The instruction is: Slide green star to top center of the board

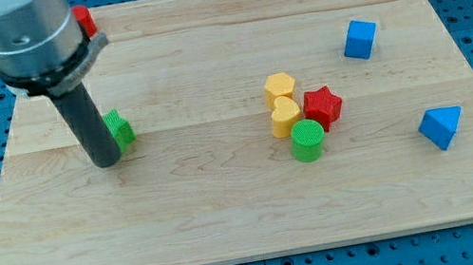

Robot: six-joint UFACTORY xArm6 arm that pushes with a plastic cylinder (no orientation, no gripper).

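Note:
The green star (121, 130) lies on the left part of the wooden board (230, 210), partly hidden behind my rod. My tip (106, 161) rests on the board just at the star's left and lower side, touching or nearly touching it. The rod rises from there to the arm's grey body at the view's top left.
A red block (85, 21) peeks out behind the arm at the top left. Mid-board is a cluster: yellow hexagon (280, 88), yellow heart (286, 116), red star (322, 106), green cylinder (307, 141). A blue cube (360, 39) and a blue triangular block (441, 127) lie at the right.

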